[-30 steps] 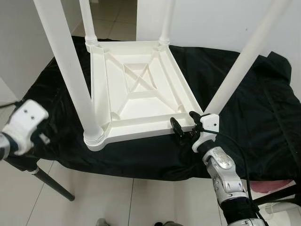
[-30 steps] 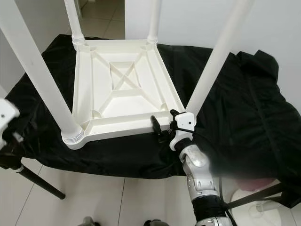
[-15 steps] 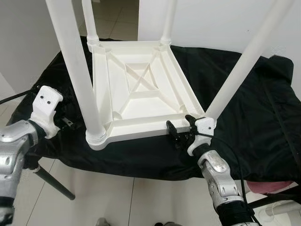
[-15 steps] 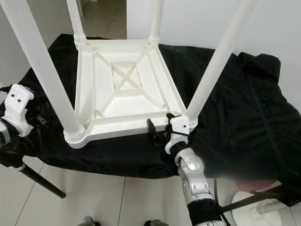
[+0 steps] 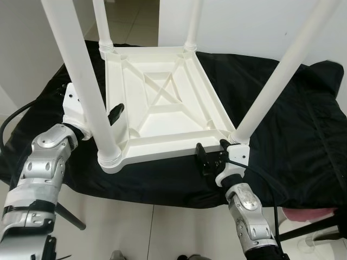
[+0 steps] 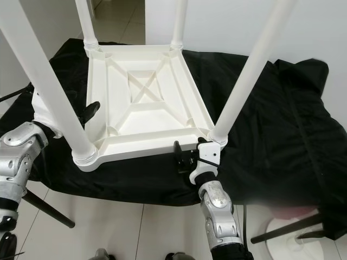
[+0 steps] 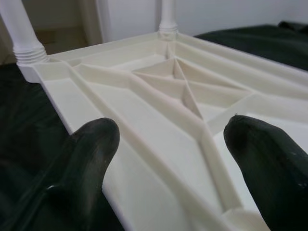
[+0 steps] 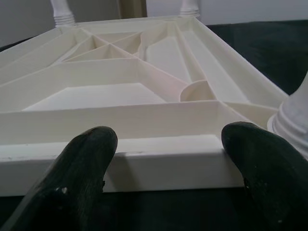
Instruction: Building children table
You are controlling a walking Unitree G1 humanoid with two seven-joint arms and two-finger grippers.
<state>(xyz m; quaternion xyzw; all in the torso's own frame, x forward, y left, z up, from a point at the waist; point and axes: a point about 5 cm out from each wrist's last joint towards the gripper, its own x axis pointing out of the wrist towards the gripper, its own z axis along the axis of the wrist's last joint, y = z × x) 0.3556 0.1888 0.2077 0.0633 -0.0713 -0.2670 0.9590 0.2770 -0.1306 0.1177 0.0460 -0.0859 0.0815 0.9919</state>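
Black cloth-draped bench (image 5: 303, 135) carries an upturned white plastic children's table (image 5: 162, 103), legs up.
Left end effector (image 5: 111, 115), fingers apart, reaches over the table's left edge; right end effector (image 5: 209, 157), fingers apart, faces its near edge beside the right near leg (image 5: 271, 86).

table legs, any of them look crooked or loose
Nothing stands out. The table lies upside down on the black cloth with all four legs seated in their corner sockets. They splay outward evenly, with no visible gap or crack at the sockets.
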